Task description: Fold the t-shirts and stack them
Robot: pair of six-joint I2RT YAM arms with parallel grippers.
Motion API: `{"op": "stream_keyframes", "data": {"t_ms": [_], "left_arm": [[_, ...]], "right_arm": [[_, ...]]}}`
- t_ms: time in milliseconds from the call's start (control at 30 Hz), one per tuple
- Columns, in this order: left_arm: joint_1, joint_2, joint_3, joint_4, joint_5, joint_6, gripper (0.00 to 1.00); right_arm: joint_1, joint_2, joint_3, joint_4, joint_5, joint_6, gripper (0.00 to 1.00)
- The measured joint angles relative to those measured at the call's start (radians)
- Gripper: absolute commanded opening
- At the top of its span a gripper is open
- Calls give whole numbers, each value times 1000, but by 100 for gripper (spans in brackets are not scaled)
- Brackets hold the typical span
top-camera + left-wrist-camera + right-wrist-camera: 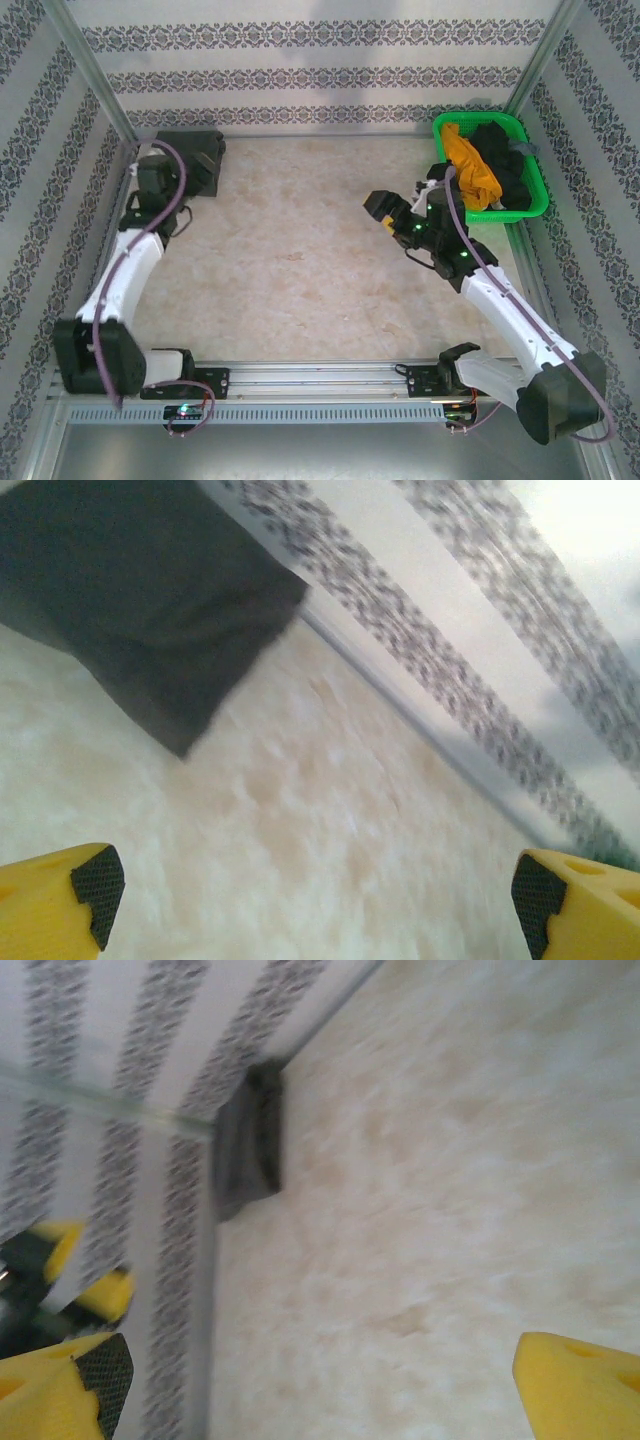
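Charcoal t-shirt (195, 155) lay folded flat in the far-left corner of the table (300, 270), close against the wall. Mustard t-shirt (470, 165) and black t-shirt (505, 150) lay bunched together in the green basket (537, 185) at the far right, with the mustard one spilling toward the near-left rim.

My left gripper (310, 890) stood with jaws wide apart and empty, near the folded shirt. My right gripper (385, 212) was likewise spread wide with nothing between the fingers. It was over bare table, near the basket but clear of it.

Hazards, as I judged them:

1. Double pick. The two basket shirts overlapped, so a deep pinch could have lifted both (or dragged the black one half out).
2. Snag. Fingertips pushed too low could have caught the basket wall and tipped or pulled the basket.
3. Disturbed fold. A low sweep by my left arm could have caught the charcoal edge and undone it.
4. Poor stack. The corner left little room, so a shirt set down off-centre could have bunched against the wall.
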Motion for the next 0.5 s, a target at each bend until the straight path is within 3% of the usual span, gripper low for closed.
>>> {"op": "stream_keyframes", "data": {"t_ms": [100,200,333,500], "left_arm": [[-194,-124,-71,-116,-222,46,100],[-275,-159,-150,-140,-376,154,100],[-267,-84,-283,-65,-456,393,100],[-170,84,-353,91,-396,570,100]], "right_arm": [[-48,-27,47,-151,144,-114,98],[-87,-41,51,-195,309,-248,98],[-135,-43,-97,-62,467,-463,98],[-164,44,-295,122,560,-676,98]]}}
